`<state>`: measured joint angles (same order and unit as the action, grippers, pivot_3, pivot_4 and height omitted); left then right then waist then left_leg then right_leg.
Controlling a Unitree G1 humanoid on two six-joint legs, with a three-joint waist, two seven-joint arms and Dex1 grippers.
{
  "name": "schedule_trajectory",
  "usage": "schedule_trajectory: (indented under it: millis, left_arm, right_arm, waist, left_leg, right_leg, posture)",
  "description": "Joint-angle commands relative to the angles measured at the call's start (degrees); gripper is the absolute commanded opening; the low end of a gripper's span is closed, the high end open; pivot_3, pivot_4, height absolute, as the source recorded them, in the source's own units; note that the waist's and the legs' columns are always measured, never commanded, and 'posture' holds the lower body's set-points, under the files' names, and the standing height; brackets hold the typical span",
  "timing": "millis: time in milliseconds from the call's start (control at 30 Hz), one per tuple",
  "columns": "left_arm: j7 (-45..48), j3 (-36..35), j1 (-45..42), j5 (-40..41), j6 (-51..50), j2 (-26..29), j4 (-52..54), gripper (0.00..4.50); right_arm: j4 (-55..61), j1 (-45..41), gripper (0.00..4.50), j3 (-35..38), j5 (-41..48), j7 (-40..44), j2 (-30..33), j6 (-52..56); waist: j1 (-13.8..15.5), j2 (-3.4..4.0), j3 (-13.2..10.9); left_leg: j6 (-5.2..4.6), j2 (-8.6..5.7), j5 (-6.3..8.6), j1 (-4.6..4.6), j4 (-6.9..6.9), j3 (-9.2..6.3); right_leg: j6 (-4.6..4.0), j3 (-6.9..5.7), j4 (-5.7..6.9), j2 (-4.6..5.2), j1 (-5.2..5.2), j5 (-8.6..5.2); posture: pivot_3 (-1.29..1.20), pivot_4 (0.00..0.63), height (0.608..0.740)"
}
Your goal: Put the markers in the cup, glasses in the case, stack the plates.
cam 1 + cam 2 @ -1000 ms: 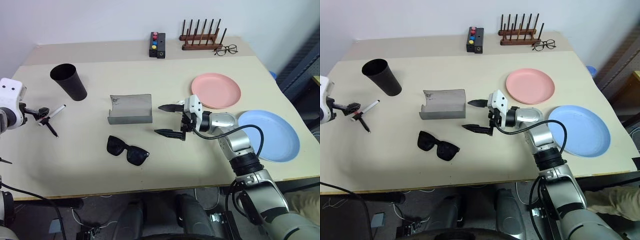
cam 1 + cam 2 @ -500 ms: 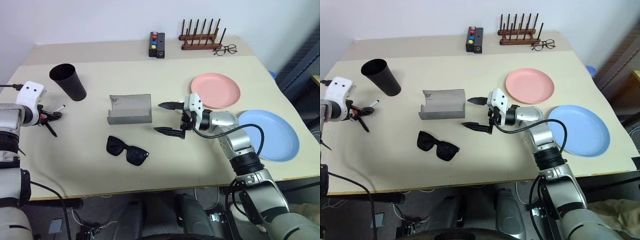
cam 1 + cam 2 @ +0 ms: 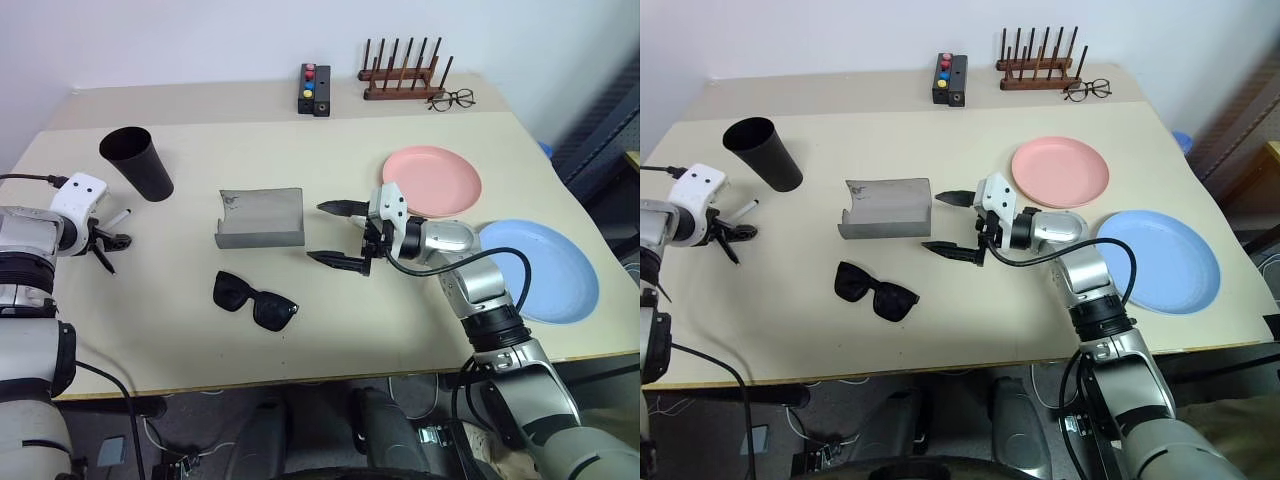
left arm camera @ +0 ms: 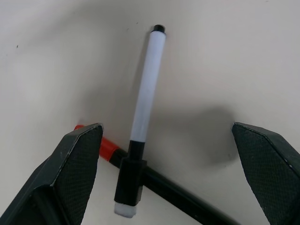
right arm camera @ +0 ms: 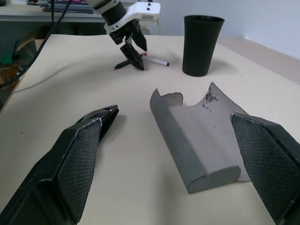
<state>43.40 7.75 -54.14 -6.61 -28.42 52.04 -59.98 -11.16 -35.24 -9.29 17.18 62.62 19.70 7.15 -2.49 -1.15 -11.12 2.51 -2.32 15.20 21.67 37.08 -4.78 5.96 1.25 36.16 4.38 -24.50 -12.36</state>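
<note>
Judging by the table (image 3: 330, 330), nothing is finished yet. Both markers (image 4: 145, 98) lie crossed at the far left, near the cup (image 3: 137, 162), with the left gripper (image 4: 168, 140) spread wide right over them and touching neither. The sunglasses (image 3: 255, 301) sit folded on the near side of the open case (image 3: 260, 218), outside it. The pink plate (image 3: 432, 181) and blue plate (image 3: 540, 270) lie side by side at right, unstacked. The right gripper (image 3: 340, 235) hangs wide and empty just right of the case.
</note>
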Motion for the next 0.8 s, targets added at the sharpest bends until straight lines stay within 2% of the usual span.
schedule_trajectory:
  millis: [33,167,200,233,367,467,800]
  left_arm:
    - [-1.2,0.1,-1.4,-1.9,0.6,-0.1,-1.9,4.46]
    - [-2.0,0.2,-2.3,-2.6,1.0,-0.8,-3.8,4.46]
    - [-2.3,0.2,-2.6,-2.9,1.0,-1.0,-4.3,3.95]
    - [-2.5,0.2,-2.8,-3.1,1.0,-1.2,-4.6,3.67]
    - [-3.5,0.2,-3.3,-3.7,0.8,-1.8,-6.0,1.74]
    - [-4.0,-0.3,-3.1,-3.7,0.8,-2.0,-6.5,0.91]
    - [-4.5,-1.6,-3.1,-2.9,-0.7,-2.3,-6.5,0.91]
  right_arm:
    - [3.2,0.1,4.5,1.5,1.2,-0.4,0.5,0.1]
    - [3.8,0.5,4.5,1.8,1.2,-0.7,0.7,0.4]
    - [4.0,0.6,4.5,1.9,1.2,-0.9,0.7,0.6]
    - [4.2,0.7,4.5,1.9,1.2,-1.0,0.8,0.7]
    - [5.0,1.3,4.5,2.3,1.2,-1.4,1.3,1.2]
    - [5.9,1.9,4.5,2.7,1.3,-1.8,1.8,1.7]
    - [4.9,1.3,4.5,2.7,1.2,-2.0,1.7,1.3]
  waist:
    - [0.0,0.0,0.0]
    - [0.0,0.0,0.0]
    - [0.0,0.0,0.0]
    - [0.0,0.0,0.0]
    - [-0.1,0.0,0.0]
    - [-0.1,0.0,0.0]
    - [-0.1,0.0,0.0]
  left_leg:
    - [0.0,0.0,0.0,0.0,0.0,0.0]
    - [0.0,0.0,0.0,-0.03,0.0,0.0]
    - [0.0,0.0,0.0,-0.04,0.0,0.0]
    - [0.0,0.0,0.0,-0.05,0.0,0.0]
    - [0.0,0.0,0.0,-0.06,0.01,0.0]
    - [0.0,0.0,0.0,-0.05,0.01,0.01]
    - [0.0,0.0,0.0,-0.06,0.01,0.02]
  right_leg:
    - [0.0,0.0,0.0,0.0,0.0,0.0]
    - [0.0,0.0,0.04,0.0,0.0,0.0]
    - [0.0,0.0,0.05,0.0,0.01,0.0]
    - [0.0,0.0,0.06,0.0,0.01,0.0]
    - [0.0,0.0,0.06,0.0,0.01,0.0]
    - [0.0,0.01,0.06,0.0,0.01,0.0]
    - [0.0,0.01,0.05,0.0,0.01,0.0]
  posture:
    - [0.0,0.15,0.74]
    - [0.0,0.15,0.74]
    - [0.0,0.15,0.74]
    - [0.0,0.15,0.74]
    - [0.0,0.15,0.74]
    - [0.0,0.15,0.74]
    - [0.0,0.15,0.74]
